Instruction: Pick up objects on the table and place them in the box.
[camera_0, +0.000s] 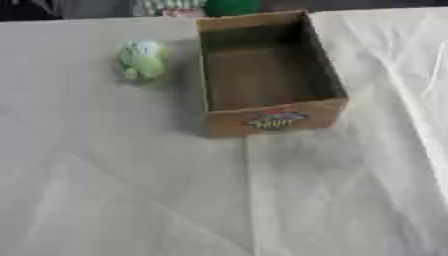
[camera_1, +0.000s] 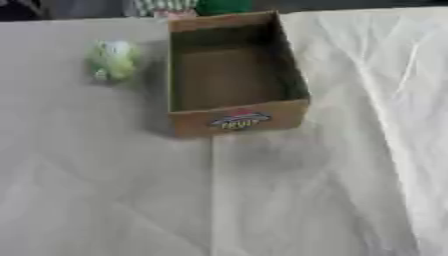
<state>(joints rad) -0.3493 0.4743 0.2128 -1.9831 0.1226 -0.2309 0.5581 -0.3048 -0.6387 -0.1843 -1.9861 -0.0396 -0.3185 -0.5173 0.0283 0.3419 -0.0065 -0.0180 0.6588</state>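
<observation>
A creased white cloth (camera_0: 131, 190) covers the table. A dark green round shape (camera_0: 232, 6) sits beyond its far edge.

The small green and white object (camera_0: 143, 59) left of the cardboard box (camera_0: 273, 121) is too blurred to identify. The label (camera_0: 276, 120) on the box's near wall is unreadable. At the far edge, a dark green rounded shape (camera_0: 232, 6) is cut off by the top border.

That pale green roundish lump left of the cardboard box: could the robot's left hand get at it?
Probably yes. The pale green roundish lump lies alone on the white cloth, apart from the open brown cardboard box, with nothing over it. Neither hand is in view.
</observation>
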